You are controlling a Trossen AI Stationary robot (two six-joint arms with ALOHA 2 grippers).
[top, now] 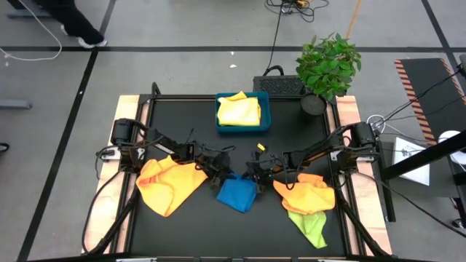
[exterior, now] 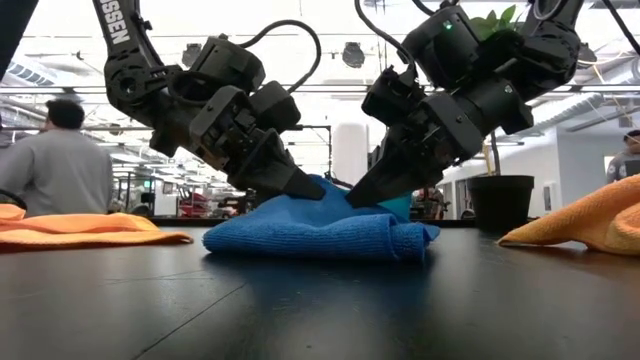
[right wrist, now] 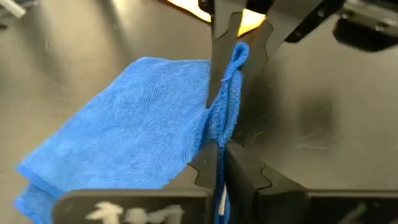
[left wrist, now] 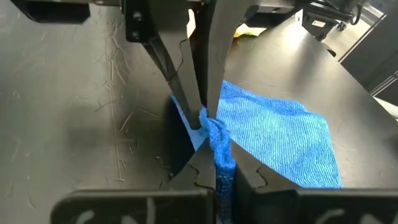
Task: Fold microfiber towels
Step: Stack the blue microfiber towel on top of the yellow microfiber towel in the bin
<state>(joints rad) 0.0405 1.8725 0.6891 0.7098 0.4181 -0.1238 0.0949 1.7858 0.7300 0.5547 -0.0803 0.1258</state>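
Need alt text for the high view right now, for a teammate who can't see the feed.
Seen from above, the left gripper and right gripper both pinch a bunched blue towel at the front centre of the black table. An orange-yellow towel lies left; another orange towel lies over a lime green towel right. A blue tray behind holds a folded pale yellow towel.

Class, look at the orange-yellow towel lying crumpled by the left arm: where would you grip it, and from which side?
Grip the orange-yellow towel at the loose corner pointing toward the table's front edge, coming down from above. It lies flat and rumpled there, clear of the left arm's base, so a corner pinch should lift a single layer.
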